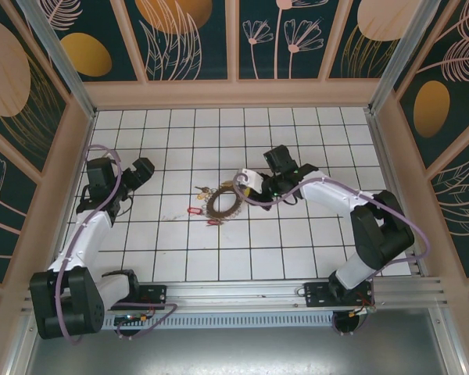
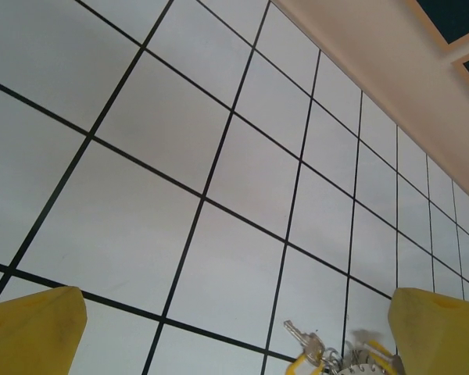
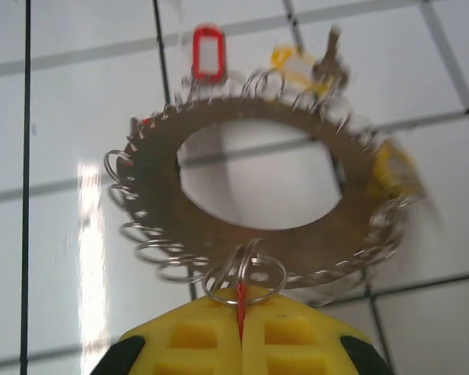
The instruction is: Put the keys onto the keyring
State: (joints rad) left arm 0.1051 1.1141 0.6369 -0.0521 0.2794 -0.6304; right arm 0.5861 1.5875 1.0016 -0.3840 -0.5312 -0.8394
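Left tool: I see the left tool (image 1: pixel 146 167) over the left side of the table (image 1: pixel 313 234), well apart from the keyring (image 1: pixel 213 205). On its wrist view the left tool (image 2: pixel 236 312) has its yellow fingers (image 2: pixel 31 332) at the two bottom corners, wide apart, with bare tiles between them.

Right tool: my right tool (image 1: pixel 241 186) sits at the keyring's right edge, near the middle of the table. On its wrist view the right tool (image 3: pixel 241 328) has its fingers (image 3: pixel 195 340) pressed together at the near rim of the keyring (image 3: pixel 156 180). They meet at the wire links there, with a thin red sliver (image 3: pixel 240 301) in the seam. I cannot tell what the sliver is.

Keyring: it lies near the table's centre and looks tilted, its right edge at the tool. The silvery links fringe the whole rim.

Keys: one red key (image 1: pixel 194 210) lies on the table just left of the keyring. A second red key (image 1: pixel 213 223) lies just below it. Tan keys (image 1: pixel 204 190) sit at the keyring's upper left. On the right wrist view a red key head (image 3: pixel 207 61) and a yellow key (image 3: pixel 293 62) show beyond the far rim. Whether they hang on the links I cannot tell.

Left wrist view, bottom edge: a silvery key (image 2: pixel 301 334) and yellow loops, blurred.
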